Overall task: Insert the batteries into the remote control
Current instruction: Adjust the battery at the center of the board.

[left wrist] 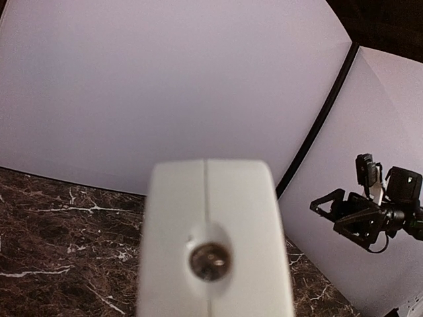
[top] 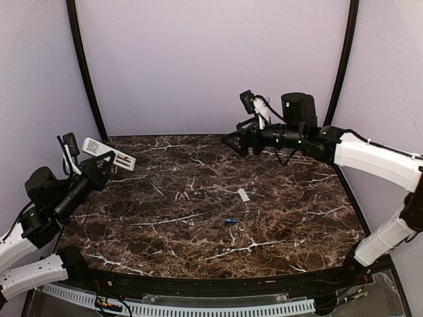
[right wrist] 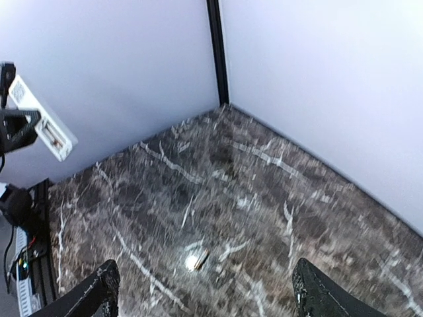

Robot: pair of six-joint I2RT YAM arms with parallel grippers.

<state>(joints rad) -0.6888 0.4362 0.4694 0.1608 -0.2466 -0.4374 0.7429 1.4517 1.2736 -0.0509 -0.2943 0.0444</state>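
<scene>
- Left tool (top: 100, 162) clamps the remote control (top: 117, 156) aloft by the tabletop's (top: 297, 218) left edge, likely presenting it for loading.
- Right tool (top: 232, 141) gapes empty; blue battery (top: 230, 220) waits mid-tabletop.

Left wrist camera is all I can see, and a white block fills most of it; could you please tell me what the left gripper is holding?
Observer: The left gripper is clamped on the remote, raised off the table at its left rear.
Operator: Thank you. Is a battery lying anywhere?
Observer: A blue battery lies on the table, in front of centre, clear of both arms.
Operator: And the battery cover, please?
Observer: A small white cover lies flat just behind that battery, not touching it.
</scene>
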